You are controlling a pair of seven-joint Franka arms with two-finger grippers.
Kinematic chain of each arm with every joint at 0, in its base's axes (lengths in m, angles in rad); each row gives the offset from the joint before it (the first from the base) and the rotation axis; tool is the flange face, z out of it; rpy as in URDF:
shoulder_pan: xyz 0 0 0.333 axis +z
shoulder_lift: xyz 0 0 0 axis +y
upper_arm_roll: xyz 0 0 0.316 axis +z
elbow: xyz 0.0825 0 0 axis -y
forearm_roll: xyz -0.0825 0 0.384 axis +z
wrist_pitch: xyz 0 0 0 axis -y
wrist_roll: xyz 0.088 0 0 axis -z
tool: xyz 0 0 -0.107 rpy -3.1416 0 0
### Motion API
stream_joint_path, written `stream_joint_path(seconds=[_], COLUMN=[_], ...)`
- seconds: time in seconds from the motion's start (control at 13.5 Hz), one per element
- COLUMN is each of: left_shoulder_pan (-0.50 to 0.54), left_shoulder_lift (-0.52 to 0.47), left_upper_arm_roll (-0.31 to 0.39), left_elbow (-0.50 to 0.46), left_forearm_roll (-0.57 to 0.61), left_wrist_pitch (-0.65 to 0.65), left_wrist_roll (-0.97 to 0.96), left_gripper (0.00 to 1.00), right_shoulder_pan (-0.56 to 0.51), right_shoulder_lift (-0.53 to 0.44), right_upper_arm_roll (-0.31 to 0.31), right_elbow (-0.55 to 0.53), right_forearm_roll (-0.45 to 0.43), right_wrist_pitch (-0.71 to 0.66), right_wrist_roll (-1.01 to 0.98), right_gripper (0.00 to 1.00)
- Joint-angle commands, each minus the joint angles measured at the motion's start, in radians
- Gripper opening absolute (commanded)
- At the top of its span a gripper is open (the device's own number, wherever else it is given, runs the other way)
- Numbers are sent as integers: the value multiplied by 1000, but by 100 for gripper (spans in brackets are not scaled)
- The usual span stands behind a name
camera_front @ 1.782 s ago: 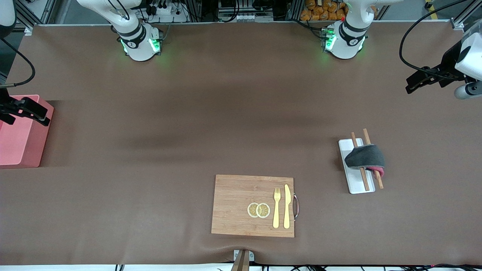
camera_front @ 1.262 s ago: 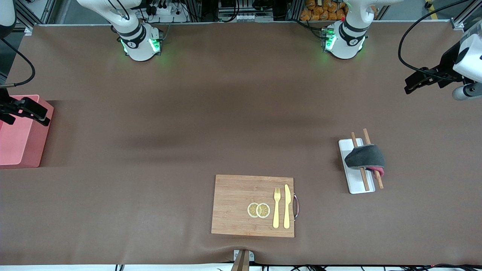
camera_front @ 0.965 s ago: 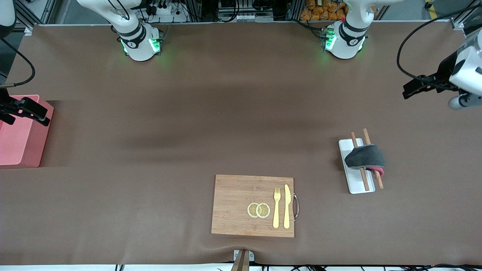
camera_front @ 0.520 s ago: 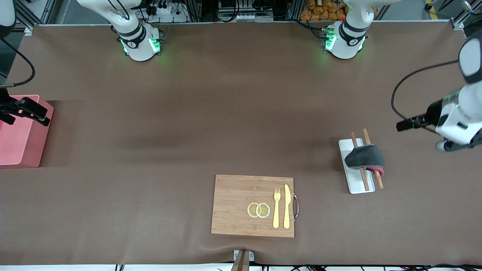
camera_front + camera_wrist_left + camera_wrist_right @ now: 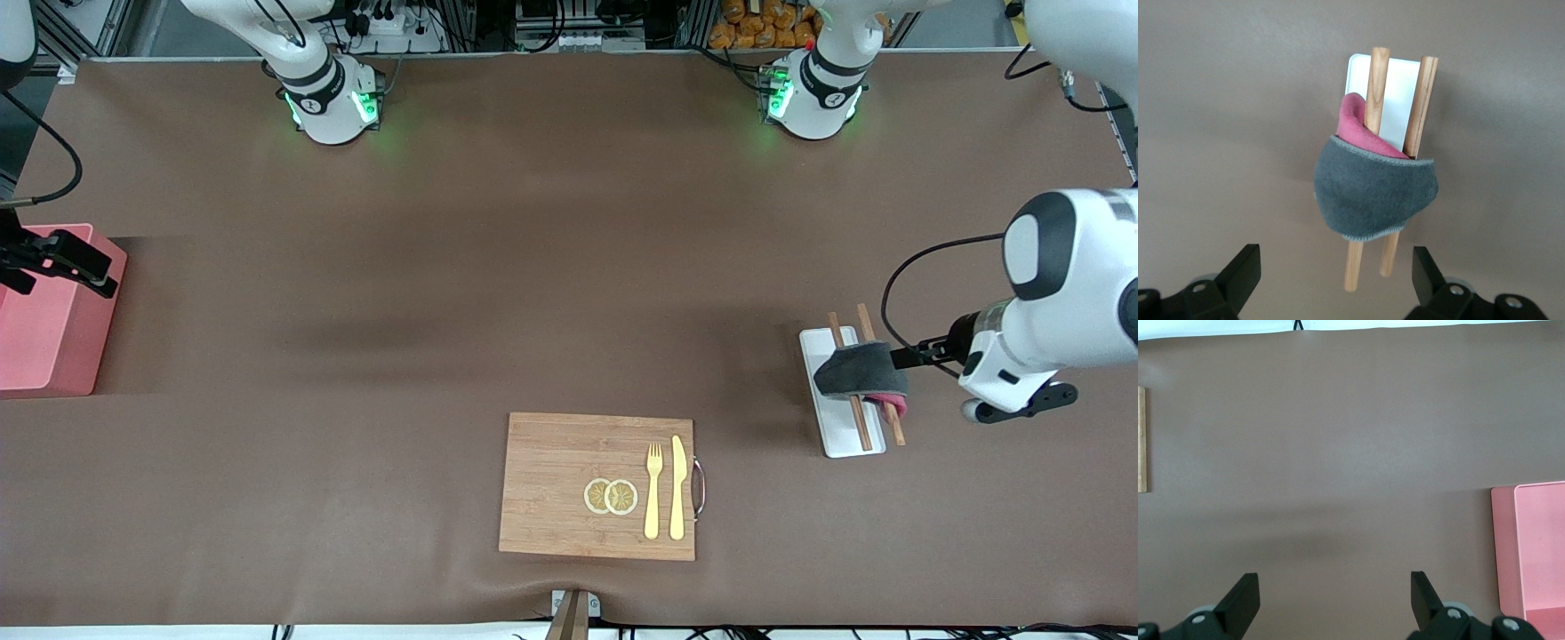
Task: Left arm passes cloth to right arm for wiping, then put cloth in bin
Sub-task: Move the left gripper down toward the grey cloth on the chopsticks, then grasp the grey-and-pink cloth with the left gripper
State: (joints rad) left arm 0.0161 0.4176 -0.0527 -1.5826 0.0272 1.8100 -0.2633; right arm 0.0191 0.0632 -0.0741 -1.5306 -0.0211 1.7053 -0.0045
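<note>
The dark grey cloth (image 5: 861, 371) with its pink-red reverse lies folded over two wooden chopsticks (image 5: 861, 425) on a white tray (image 5: 838, 440), toward the left arm's end of the table. My left gripper (image 5: 909, 358) is open and empty, well above the cloth, fingers pointing at it. In the left wrist view the cloth (image 5: 1375, 193) lies below the open left gripper (image 5: 1335, 277), not touching it. The pink bin (image 5: 44, 329) stands at the right arm's end. My right gripper (image 5: 58, 267) waits open over the bin's edge; in its wrist view the right gripper (image 5: 1335, 597) is empty, with the bin (image 5: 1538, 547) beside it.
A wooden board (image 5: 551, 471) lies near the front camera's edge, with a yellow fork (image 5: 653, 489), a knife (image 5: 677, 487) and two lemon slices (image 5: 611, 496) on it. Brown table surface lies between the board, the tray and the bin.
The left arm swung down from the table's end and came well above the cloth, gripper open. The right arm, cloth and bin have not moved.
</note>
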Motion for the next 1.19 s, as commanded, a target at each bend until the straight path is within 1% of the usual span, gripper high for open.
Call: stream_joint_path(seconds=[0.0,0.15,0.22,0.37,0.59,0.67,0.82,0.97,1.11], left_shoulder_pan=[-5,-7,-7,-10,-10,-10,-10,-10,-10], left_shoulder_lift=[38,62,75,90,104,113,115,115,122], left_upper_arm_roll=[-4,-6,-6,-10,-10,-10,-10,-10,-10], left_elbow=[15,9,9,6,7,7,7,7,10], left_forearm_roll=[3,3,3,5,5,5,5,8,10], left_wrist_pitch=[3,5,6,8,11,12,12,12,12], left_wrist_roll=[-21,-22,-21,-19,-8,-8,-5,-2,-2], left_gripper=[94,91,89,80,72,71,63,52,44], right_shoulder_pan=[-11,-13,-13,-15,-16,-16,-16,-18,-19], right_shoulder_lift=[7,7,7,7,7,7,7,7,7], right_upper_arm_roll=[8,8,8,8,8,8,8,8,8], right_elbow=[9,9,10,10,10,10,10,10,9], right_forearm_roll=[-2,-2,-3,-3,-2,-2,-2,-2,-2], right_wrist_pitch=[-1,-1,-1,0,0,0,0,0,0], right_wrist_roll=[12,12,12,12,12,12,12,12,12], right_gripper=[100,100,100,100,100,100,100,100,100])
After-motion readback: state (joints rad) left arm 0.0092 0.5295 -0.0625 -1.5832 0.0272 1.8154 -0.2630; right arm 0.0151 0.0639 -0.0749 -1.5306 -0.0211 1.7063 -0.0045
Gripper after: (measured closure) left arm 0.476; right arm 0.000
